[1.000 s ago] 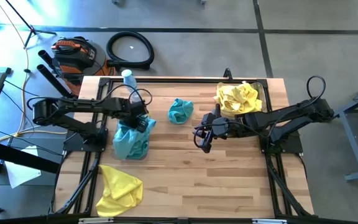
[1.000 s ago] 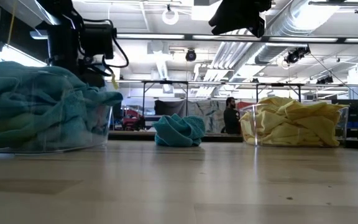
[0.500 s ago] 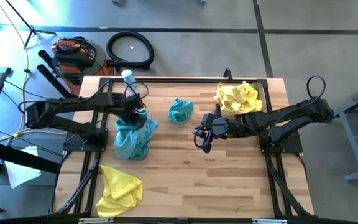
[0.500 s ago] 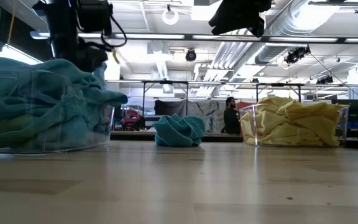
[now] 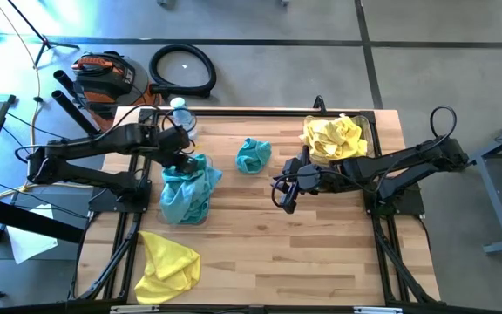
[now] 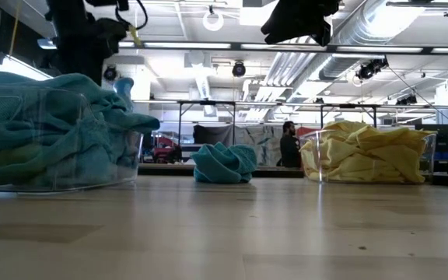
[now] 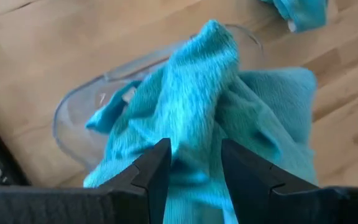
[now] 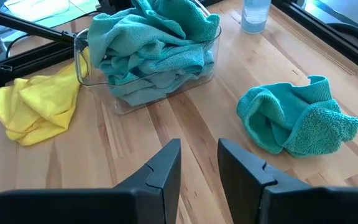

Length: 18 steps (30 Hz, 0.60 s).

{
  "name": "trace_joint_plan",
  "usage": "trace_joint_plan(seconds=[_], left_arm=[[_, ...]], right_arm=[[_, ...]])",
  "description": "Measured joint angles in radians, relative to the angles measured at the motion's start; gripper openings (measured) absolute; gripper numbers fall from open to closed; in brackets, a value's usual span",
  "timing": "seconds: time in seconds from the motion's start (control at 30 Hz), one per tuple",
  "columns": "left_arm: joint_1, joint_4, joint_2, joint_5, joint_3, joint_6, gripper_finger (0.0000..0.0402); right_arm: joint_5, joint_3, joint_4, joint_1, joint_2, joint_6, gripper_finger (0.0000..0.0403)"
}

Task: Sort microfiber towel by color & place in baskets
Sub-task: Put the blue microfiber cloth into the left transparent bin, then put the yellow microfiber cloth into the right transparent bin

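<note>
my left pincer (image 5: 184, 158) hangs just over the far end of the left basket (image 5: 184, 212), fingers spread, nothing pinched between them. in the left wrist view the two fingers (image 7: 154, 171) frame a ridge of teal cloth (image 7: 204, 87) standing up out of the pile; the cloth lies below them and i cannot tell if it touches them.

the left basket holds the teal towels (image 5: 186, 187), heaped above the rim. seen from above, the heap's long axis runs from the far side of the counter (image 5: 277, 253) toward the near side. one fold spills over the rim toward the counter's middle (image 6: 134, 123).

right pincer (image 5: 288, 194) hovers above the middle of the counter, fingers parted with a narrow gap, holding nothing. it points across toward the left basket.

one loose teal towel (image 5: 253, 154) lies crumpled on the counter between the two baskets, toward the far edge; a rounded lump with no clear long axis.

the right basket (image 6: 364, 167) sits at the far right corner, full of yellow towels (image 5: 331, 137) mounded over the rim.

a loose yellow towel (image 5: 167, 259) lies spread flat at the near left corner, well apart from the yellow basket, its long axis running diagonally.

a water bottle (image 5: 179, 110) stands at the far edge, near the left basket.
</note>
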Motion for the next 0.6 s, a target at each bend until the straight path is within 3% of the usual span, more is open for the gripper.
trace_joint_plan(seconds=[0.23,0.6], left_arm=[[-0.132,-0.051,-0.070,-0.002,0.057,-0.112,0.0131],[-0.548,-0.042,-0.065,-0.124,0.058,-0.335,0.0131]], right_arm=[[0.015,0.000,0.000,0.000,0.000,0.008,0.0101],[0.017,0.000,0.000,0.002,0.000,0.098,0.0101]])
